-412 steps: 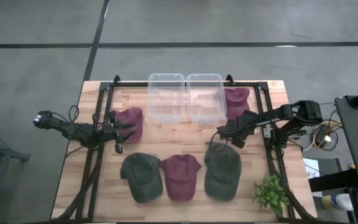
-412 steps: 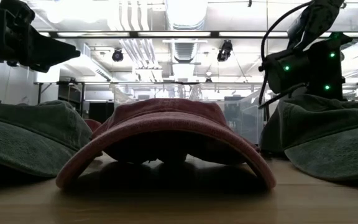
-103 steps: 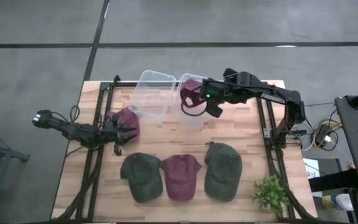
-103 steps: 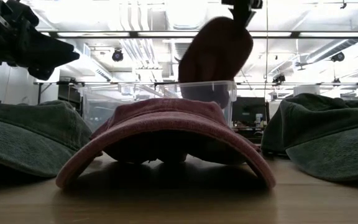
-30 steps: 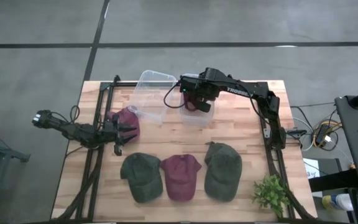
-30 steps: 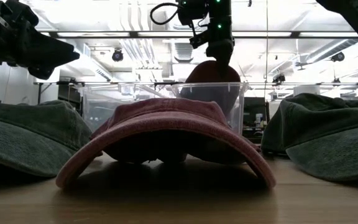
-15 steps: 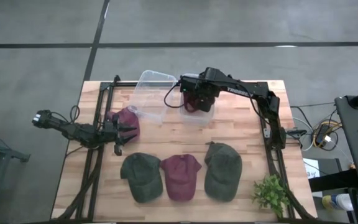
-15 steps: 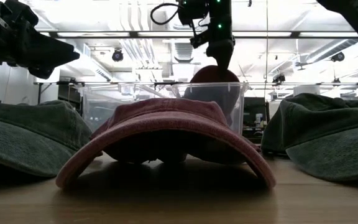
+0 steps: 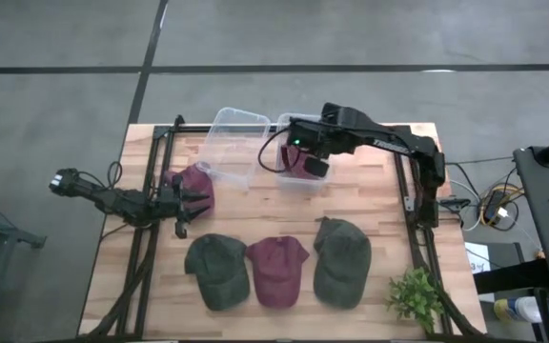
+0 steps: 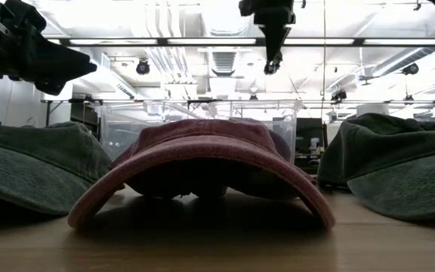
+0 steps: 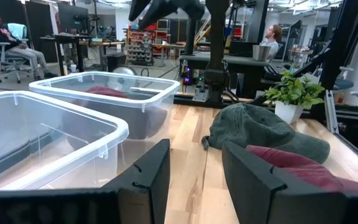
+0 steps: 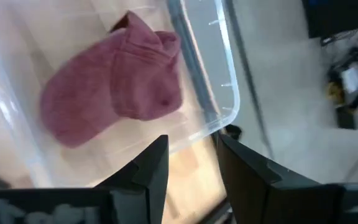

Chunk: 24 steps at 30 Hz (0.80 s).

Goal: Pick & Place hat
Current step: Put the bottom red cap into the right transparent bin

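Right wrist view: right gripper (image 12: 188, 163), fingers spread with nothing between them, above the right clear bin (image 12: 225, 93); maroon hat (image 12: 114, 84) lying loose on that bin's floor. High view: left gripper (image 9: 187, 202), fingers parted and empty, beside a second maroon hat (image 9: 196, 181) near the table's left edge; left clear bin (image 9: 232, 143) tilted. Front row on the wooden table (image 9: 389, 224): green hat (image 9: 215, 270), maroon hat (image 9: 276, 270), green hat (image 9: 341, 260). Potted plant (image 9: 416, 297) at the corner.
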{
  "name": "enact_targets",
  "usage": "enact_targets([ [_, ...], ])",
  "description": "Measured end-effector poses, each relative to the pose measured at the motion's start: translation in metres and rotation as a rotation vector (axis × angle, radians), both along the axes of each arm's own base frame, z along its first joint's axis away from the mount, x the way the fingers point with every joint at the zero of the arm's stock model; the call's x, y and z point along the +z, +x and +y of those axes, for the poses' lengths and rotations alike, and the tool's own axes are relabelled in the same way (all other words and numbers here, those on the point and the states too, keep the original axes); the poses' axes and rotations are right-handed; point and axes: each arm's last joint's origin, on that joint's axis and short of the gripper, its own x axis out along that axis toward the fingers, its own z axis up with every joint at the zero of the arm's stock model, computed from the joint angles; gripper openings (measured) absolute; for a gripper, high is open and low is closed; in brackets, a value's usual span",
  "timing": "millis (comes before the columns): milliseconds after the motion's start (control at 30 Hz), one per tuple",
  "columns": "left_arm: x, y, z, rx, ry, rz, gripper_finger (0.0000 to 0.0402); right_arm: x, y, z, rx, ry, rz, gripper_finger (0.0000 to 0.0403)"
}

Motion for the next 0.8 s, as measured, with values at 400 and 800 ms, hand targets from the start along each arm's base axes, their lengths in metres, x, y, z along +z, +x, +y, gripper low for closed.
enact_targets([
  [400,0.000,0.000,0.000,0.000,-0.003,-0.001,0.0140,0.007,-0.002,0.035,0.067,0.334,-0.119,0.0063],
  [800,0.000,0.000,0.000,0.000,0.008,0.001,0.0140,0.009,-0.002,0.120,0.315,0.331,-0.092,0.0052],
])
